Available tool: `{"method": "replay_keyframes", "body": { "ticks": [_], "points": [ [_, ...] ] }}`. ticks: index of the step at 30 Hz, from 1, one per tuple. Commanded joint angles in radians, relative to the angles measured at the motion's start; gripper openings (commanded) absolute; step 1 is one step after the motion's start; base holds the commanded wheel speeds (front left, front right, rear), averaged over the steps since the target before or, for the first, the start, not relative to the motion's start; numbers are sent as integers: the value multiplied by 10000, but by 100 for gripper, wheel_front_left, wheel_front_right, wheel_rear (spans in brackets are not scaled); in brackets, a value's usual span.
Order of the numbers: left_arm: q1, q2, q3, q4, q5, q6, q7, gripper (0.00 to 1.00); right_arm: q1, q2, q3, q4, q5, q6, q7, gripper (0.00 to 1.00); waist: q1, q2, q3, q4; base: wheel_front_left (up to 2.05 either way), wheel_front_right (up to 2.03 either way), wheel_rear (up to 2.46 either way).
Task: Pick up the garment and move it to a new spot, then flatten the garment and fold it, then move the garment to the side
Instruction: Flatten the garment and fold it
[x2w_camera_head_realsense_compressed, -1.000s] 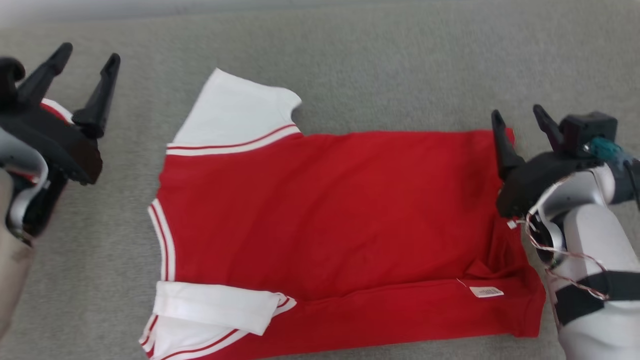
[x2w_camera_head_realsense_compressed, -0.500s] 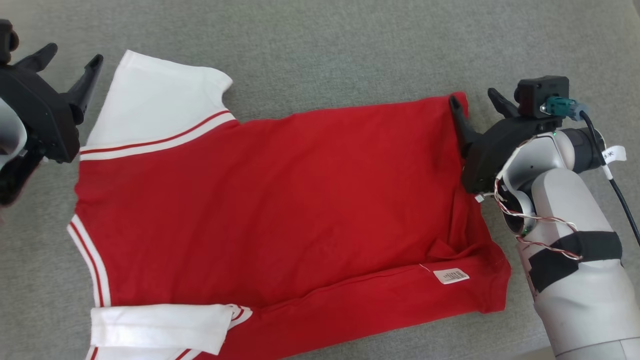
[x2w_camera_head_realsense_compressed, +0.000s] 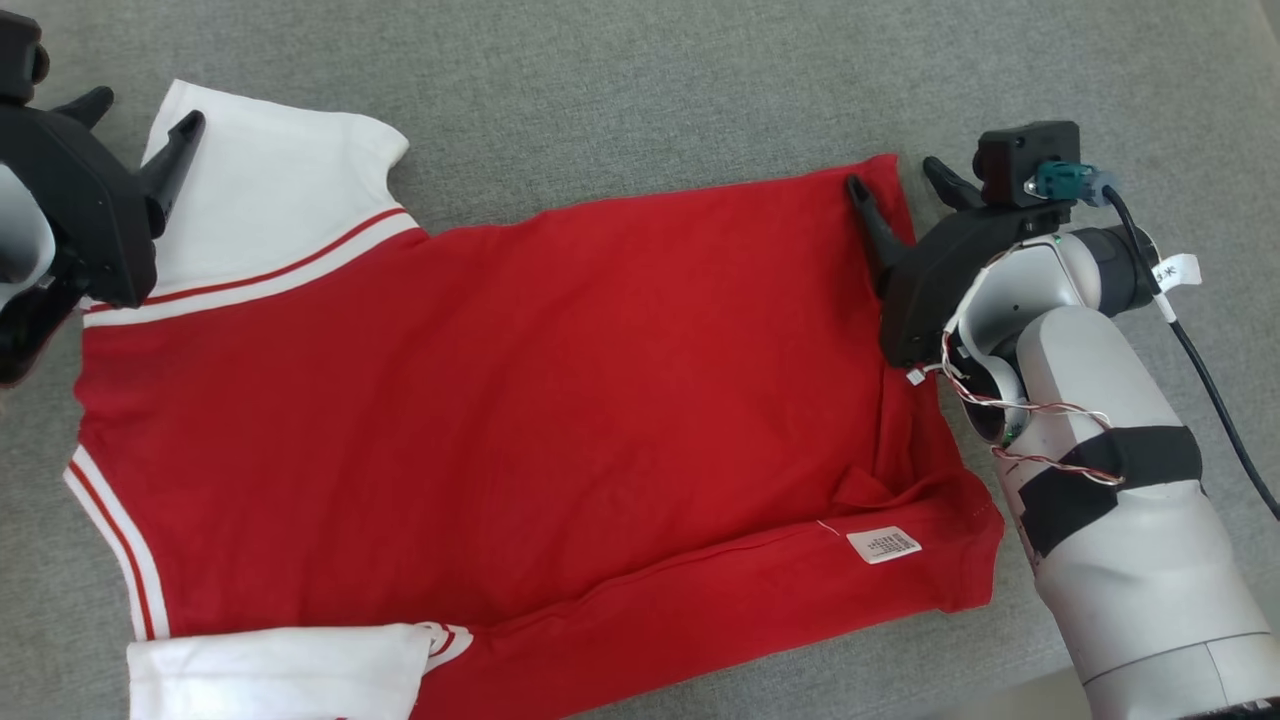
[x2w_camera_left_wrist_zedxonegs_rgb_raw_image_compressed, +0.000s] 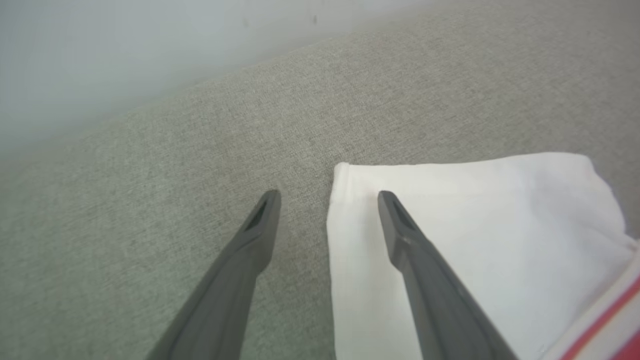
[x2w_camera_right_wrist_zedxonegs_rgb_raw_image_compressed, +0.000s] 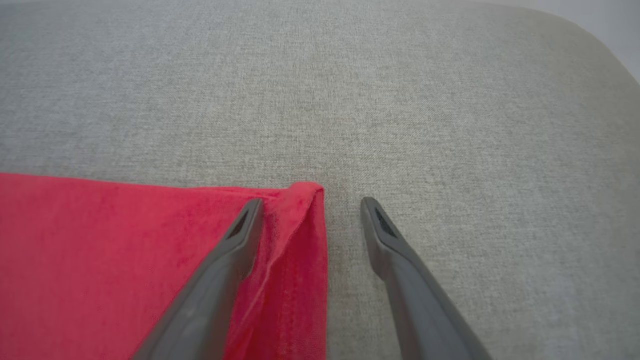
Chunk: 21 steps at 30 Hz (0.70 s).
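Note:
The garment (x2w_camera_head_realsense_compressed: 520, 400) is a red shirt with white, red-striped sleeves, spread sideways on the grey surface with its near long edge folded over. My left gripper (x2w_camera_head_realsense_compressed: 140, 110) is open above the far white sleeve (x2w_camera_left_wrist_zedxonegs_rgb_raw_image_compressed: 475, 230); its fingers straddle that sleeve's outer edge. Open too is my right gripper (x2w_camera_head_realsense_compressed: 900, 175), which hovers at the shirt's far hem corner (x2w_camera_right_wrist_zedxonegs_rgb_raw_image_compressed: 300, 200), one finger over the red cloth, the other over bare surface. Neither gripper holds anything.
The grey fabric surface (x2w_camera_head_realsense_compressed: 620, 90) runs all around the shirt. A pale wall (x2w_camera_left_wrist_zedxonegs_rgb_raw_image_compressed: 100, 60) rises behind it in the left wrist view. A white care label (x2w_camera_head_realsense_compressed: 883, 545) lies on the folded near edge. The second white sleeve (x2w_camera_head_realsense_compressed: 270, 670) lies at the lower left.
The head camera has shifted, so the whole picture slid left. Both grippers have come in over the shirt's far corners, left over the sleeve and right over the hem; both stayed open.

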Motion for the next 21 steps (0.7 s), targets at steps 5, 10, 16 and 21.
{"method": "replay_keyframes", "body": {
  "ticks": [5, 10, 16, 21],
  "points": [
    [-424, -51, -602, 295, -320, 14, 206, 40, -315, 167, 219, 267, 194, -23, -10, 91, 0, 0, 226, -158, 0, 0, 0],
    [-388, -124, -1010, 665, -515, 20, -64, 0, -483, 188, 253, 510, 289, -23, 73, 0, 0, 0, 227, -142, 0, 0, 0],
    [-470, -244, -1105, 731, -825, 20, -989, 0, -624, -24, 154, 529, 196, -23, -487, 0, 0, 0, -28, 115, 0, 0, 0],
    [-181, -313, -1167, 312, -1239, 20, -2051, 0, -311, -290, 184, 582, 190, -23, -1296, 0, 0, 0, -545, 571, 0, 0, 0]
  ]
}}
